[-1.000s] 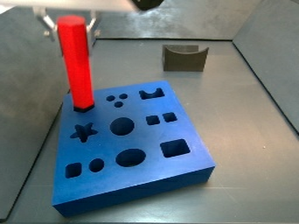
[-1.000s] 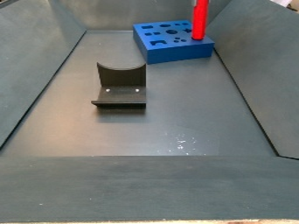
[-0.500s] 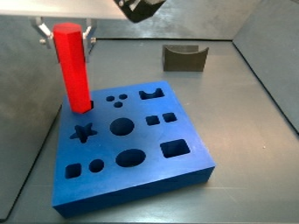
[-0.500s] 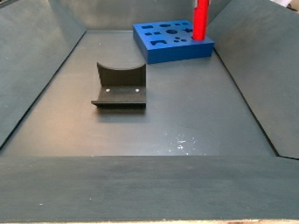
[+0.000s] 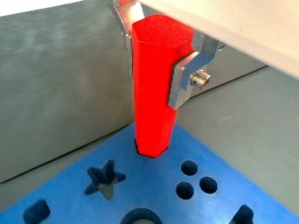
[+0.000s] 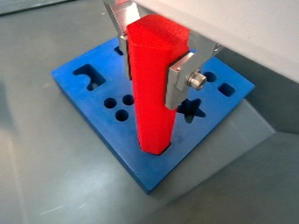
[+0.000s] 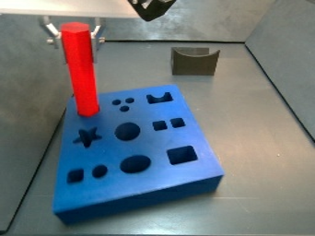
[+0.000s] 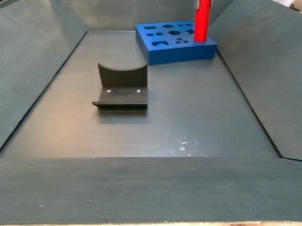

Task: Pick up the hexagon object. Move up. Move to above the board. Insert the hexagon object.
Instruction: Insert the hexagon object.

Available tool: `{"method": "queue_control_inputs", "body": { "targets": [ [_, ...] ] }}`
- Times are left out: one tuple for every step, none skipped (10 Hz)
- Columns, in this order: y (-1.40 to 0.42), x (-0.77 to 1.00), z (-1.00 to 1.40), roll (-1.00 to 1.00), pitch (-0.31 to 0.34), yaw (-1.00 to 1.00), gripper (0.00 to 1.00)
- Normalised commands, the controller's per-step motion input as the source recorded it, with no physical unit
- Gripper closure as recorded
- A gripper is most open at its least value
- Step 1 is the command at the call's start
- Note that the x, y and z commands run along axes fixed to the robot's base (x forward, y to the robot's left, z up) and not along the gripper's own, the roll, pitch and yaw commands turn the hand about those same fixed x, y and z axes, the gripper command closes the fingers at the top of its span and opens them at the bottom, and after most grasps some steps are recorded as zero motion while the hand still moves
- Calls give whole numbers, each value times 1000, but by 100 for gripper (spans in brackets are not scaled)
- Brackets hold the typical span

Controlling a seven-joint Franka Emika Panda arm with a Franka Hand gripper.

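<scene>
The hexagon object (image 7: 83, 74) is a tall red peg standing upright with its lower end in a hole at the far left corner of the blue board (image 7: 147, 189). My gripper (image 7: 74, 35) is at the peg's top. In both wrist views the silver finger plates press against opposite sides of the peg (image 5: 158, 96) (image 6: 155, 96), so the gripper (image 5: 155, 66) (image 6: 149, 70) is shut on it. The board's star and round holes show around the peg's foot (image 5: 158, 179) (image 6: 233, 83). In a side view the peg (image 8: 203, 19) rises from the board (image 8: 177, 48) at the far end.
The dark fixture (image 7: 193, 60) stands on the grey floor behind the board, well apart from it; it also shows in a side view (image 8: 120, 86). Grey walls close in the floor on both sides.
The gripper and peg have sunk slightly, the peg going a little deeper into its hole. Over the last half second the gripper still moves slightly.
</scene>
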Motion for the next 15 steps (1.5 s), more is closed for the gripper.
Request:
{"method": "queue_control_inputs", "body": {
  "targets": [
    [0, 0, 0, 10, 0, 0, 100],
    [0, 0, -297, 199, 0, 574, 100],
    [0, -37, 0, 0, -9, 0, 100],
    [0, 0, -134, -24, -13, 0, 100],
    [143, 523, -383, 0, 0, -229, 100],
    [303, 817, -311, 0, 64, -214, 100],
    [340, 971, -217, 0, 127, -154, 100],
    [117, 597, -129, 16, 137, -77, 100],
    [3, 0, 0, -4, -7, 0, 100],
    [0, -120, -500, 0, -106, 0, 100],
    [80, -129, -797, -19, -229, 189, 100],
    [80, -114, -794, 0, -236, 191, 100],
    [0, -86, -763, -31, -243, 183, 100],
    [0, -94, -554, -74, -339, 157, 100],
    [0, -194, -651, 0, -326, 0, 100]
  ]
}}
